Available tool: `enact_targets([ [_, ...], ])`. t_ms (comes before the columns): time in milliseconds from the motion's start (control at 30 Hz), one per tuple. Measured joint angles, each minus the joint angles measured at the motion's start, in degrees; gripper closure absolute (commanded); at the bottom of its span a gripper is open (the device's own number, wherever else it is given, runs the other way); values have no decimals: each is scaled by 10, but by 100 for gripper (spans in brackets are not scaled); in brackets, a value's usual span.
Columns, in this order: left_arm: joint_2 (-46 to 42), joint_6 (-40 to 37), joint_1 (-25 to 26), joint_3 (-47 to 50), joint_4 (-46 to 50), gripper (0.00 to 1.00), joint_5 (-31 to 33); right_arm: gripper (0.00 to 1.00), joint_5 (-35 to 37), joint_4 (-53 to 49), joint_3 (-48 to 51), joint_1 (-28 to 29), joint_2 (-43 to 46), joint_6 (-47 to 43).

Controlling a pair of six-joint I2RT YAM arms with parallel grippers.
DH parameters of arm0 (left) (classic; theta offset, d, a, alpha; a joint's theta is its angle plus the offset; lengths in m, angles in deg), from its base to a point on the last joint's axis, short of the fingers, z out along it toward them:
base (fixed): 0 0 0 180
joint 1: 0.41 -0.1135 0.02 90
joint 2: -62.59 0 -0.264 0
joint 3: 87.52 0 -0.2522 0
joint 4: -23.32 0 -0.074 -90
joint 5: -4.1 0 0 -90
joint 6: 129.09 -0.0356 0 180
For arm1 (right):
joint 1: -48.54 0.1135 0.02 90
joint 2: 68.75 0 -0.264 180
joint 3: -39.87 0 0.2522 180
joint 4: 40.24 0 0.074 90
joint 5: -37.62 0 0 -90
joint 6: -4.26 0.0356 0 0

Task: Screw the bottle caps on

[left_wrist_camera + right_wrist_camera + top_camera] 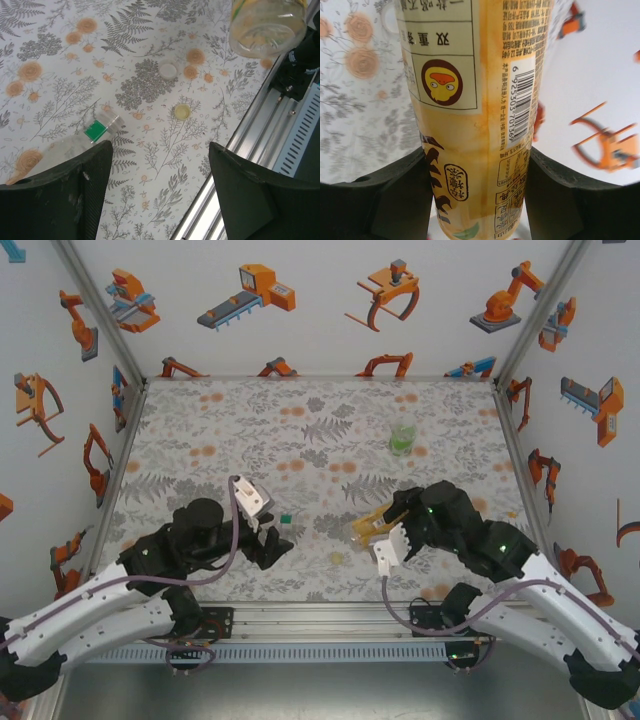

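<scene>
A: On the fern-printed tabletop (200, 440), what is counted as done?

B: None for sure: only a green band (95, 131) is seen on the clear bottle (60, 150), laid by the near edge beside the left gripper (159, 150), spread and empty. The white cap (167, 70) and yellowish cap (182, 111) are left loose; the amber bottle (475, 100) is clamped in the right gripper (476, 152).

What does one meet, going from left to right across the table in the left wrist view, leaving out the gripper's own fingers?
The clear bottle lying down → green band at its neck → white cap → yellowish cap → amber bottle.
</scene>
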Motion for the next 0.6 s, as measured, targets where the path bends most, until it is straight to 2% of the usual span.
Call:
enact_targets([
  [233, 39, 5, 0, -29, -32, 26, -50, 100, 110, 31, 0, 106, -40, -134],
  [367, 70, 21, 0, -51, -56, 25, -81, 100, 177, 84, 0, 156, -66, -198],
  [600, 139, 60, 0, -82, -85, 24, -127, 100, 243, 152, -15, 222, -113, -260],
])
